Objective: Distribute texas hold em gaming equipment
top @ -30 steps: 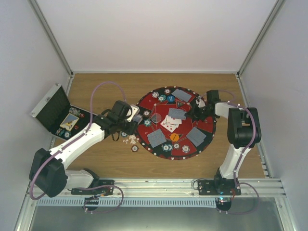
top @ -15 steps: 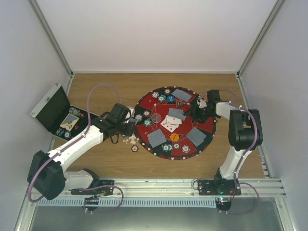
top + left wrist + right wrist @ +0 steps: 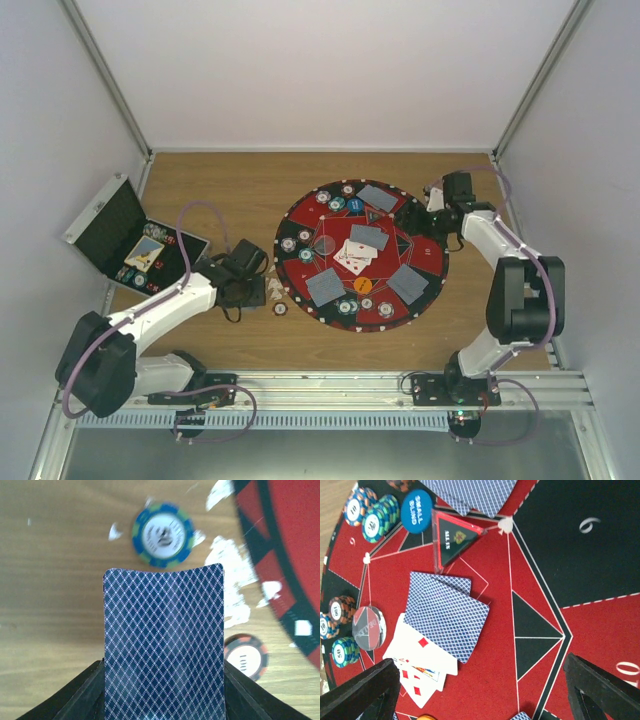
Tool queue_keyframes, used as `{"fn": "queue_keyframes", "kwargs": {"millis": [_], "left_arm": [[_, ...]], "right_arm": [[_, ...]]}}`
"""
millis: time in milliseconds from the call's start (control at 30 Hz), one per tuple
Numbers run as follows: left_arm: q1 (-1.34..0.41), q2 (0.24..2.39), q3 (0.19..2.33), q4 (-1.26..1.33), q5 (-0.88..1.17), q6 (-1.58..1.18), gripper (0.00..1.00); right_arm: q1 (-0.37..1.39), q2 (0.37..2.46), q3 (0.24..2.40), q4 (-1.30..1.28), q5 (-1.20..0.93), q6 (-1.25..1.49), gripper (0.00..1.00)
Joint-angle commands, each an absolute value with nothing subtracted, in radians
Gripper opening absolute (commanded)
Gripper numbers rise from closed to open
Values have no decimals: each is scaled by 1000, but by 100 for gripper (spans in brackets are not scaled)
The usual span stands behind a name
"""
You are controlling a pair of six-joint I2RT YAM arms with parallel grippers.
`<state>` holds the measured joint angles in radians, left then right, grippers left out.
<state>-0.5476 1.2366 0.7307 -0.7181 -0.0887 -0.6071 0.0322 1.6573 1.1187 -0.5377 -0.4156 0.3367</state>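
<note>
Face-down cards point(image 3: 325, 286): four grey-blue groups on the round mat point(image 3: 425, 262), one near the centre and three nearer the rim.
Face-up cards point(image 3: 420, 662): one small fan at the centre, partly under the middle group (how many cards, I cannot tell).
Discs: one blue disc point(image 3: 417, 511) and one orange disc point(image 3: 362, 284), both on the mat.
Chip stacks point(image 3: 381, 511): at least five along the mat's edge in the right wrist view.
Loose chips: two, a teal chip point(image 3: 162, 534) and a dark red chip point(image 3: 246, 656), flat on the wooden table point(image 3: 50, 605) just beside the mat's rim.
Left gripper point(image 3: 162, 692): about half open, pinching one playing card point(image 3: 163, 630) by its near end, back up, over the table; the teal chip lies beyond its far edge.
Right gripper point(image 3: 480, 670): fingers spread wide, nothing between them, hovering over the mat.
Case point(image 3: 105, 222): one, lid open, at the table's left edge, well apart from the mat.
</note>
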Motion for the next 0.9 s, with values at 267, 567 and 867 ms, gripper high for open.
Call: {"fn": "queue_keyframes", "kwargs": {"millis": [267,567,867], "left_arm": [[-535,1261,634,-686,-85,-728,59],[-526,1271,641,-692,-57,-721,89],[-434,1178,848,-756,-73,-644,99]], "right_arm": [[26,1538,1053,-485,-343,367,90],[26,1480,1036,-453,-311,361,91],[22,1406,1044,-411,-202,302,99]]}}
